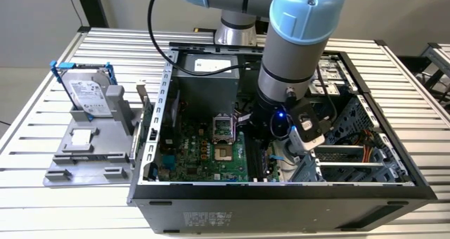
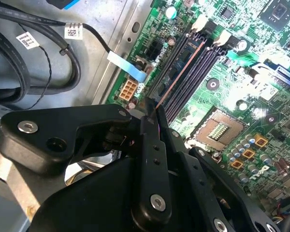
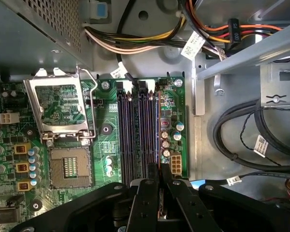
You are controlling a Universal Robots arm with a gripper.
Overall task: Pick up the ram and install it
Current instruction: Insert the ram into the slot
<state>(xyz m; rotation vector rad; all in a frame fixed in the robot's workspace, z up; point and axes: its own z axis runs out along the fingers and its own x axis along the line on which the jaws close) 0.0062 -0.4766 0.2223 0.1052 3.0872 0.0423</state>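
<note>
The ram [image 2: 181,72] shows edge-on as a thin stick running from between my fingers along the black memory slots [image 2: 195,65] of the green motherboard [image 2: 261,87]. My gripper [image 2: 152,113] is shut on the ram. In the first wrist view the gripper [image 3: 160,170] stands over the near end of the slots [image 3: 137,135], with the ram [image 3: 160,194] pinched between the pads above the slot nearest the board's edge. I cannot tell whether the ram is seated. In the exterior view the gripper [image 1: 271,141] is down inside the open computer case [image 1: 281,189].
The open processor socket [image 3: 70,166] lies beside the slots. Cable bundles [image 3: 145,41] and black cables [image 3: 251,125] run along the case wall. Outside the case, a grey stand [image 1: 88,160] holds a hard drive in a blue frame [image 1: 88,94] and a small silver chip [image 1: 82,139].
</note>
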